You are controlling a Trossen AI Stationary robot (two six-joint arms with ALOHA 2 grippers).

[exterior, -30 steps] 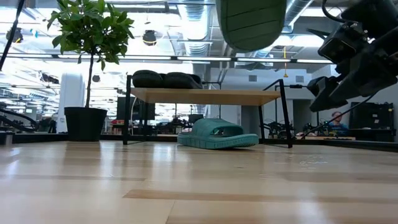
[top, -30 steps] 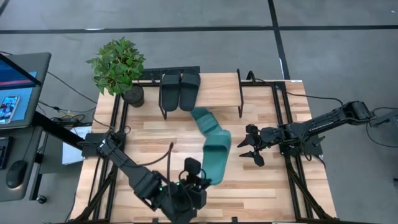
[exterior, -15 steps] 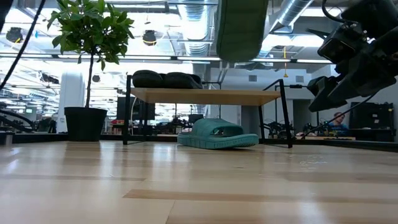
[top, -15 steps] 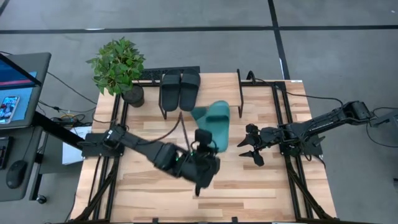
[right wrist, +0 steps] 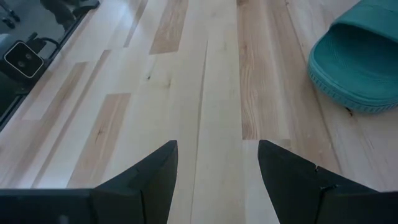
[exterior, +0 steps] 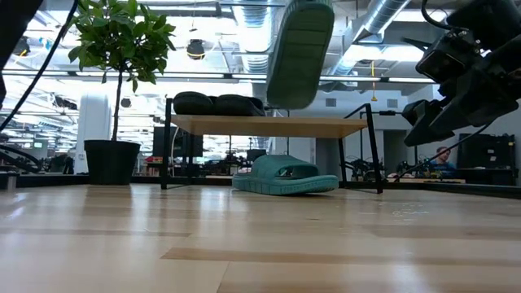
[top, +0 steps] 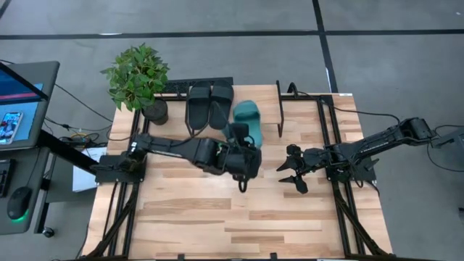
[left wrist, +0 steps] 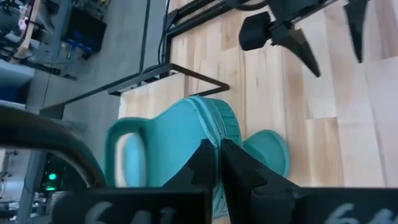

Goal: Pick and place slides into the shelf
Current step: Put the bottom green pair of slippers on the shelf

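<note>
Left arm reaches across the middle of the table, wrist raised well above the surface. The left gripper (top: 239,142) is clamped, fingers (left wrist: 205,163) pressed together on a teal slide (left wrist: 180,140) that juts out ahead of the jaws. Right arm waits low at its own side, the right gripper (top: 292,172) partly open, nothing between its fingers (right wrist: 152,168).

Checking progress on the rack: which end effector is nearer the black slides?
Left. The left end effector, gripping a teal slide, is beside the black slides; the right end effector waits farther off.
</note>
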